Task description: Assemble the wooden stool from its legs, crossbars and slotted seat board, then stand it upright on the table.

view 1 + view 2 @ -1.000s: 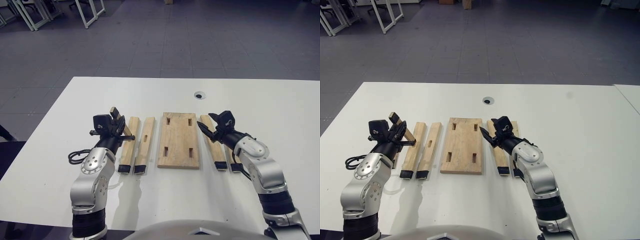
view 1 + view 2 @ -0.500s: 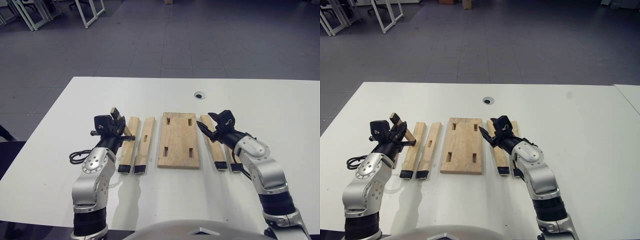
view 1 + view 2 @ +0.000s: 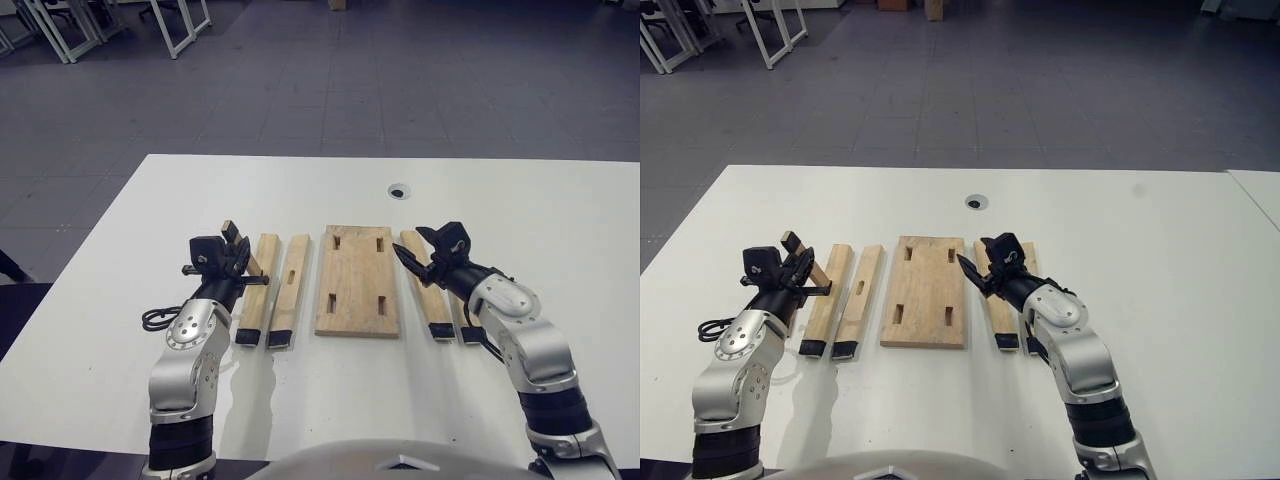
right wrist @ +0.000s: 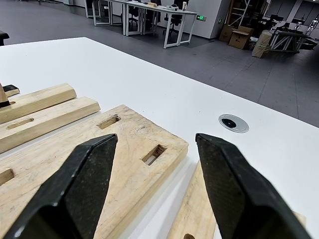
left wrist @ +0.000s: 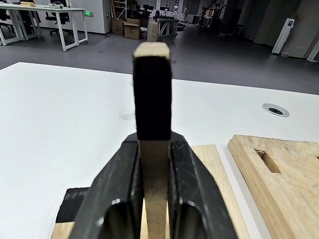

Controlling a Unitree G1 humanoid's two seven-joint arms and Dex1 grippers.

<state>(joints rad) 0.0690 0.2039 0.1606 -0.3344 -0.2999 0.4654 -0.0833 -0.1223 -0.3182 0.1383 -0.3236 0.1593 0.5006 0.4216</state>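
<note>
Left gripper (image 5: 154, 149) drew slightly back, left of the seat board (image 3: 357, 280), clamped on a crossbar (image 5: 153, 74); I kept the right gripper (image 3: 407, 238) part open by its right edge; nothing joined.

Lighting: even and diffuse, apparently from overhead.
Tabletop (image 3: 520, 200): bright white, no hard glare.
Floor (image 3: 350, 80) beyond: dim grey.
Shadows: soft and narrow, hugging the seat board (image 3: 357, 280) edges.
Left wrist view: fingers (image 5: 117, 194) dark with small highlights. The room behind is dim, with one green sign (image 5: 87, 13) glowing.
</note>
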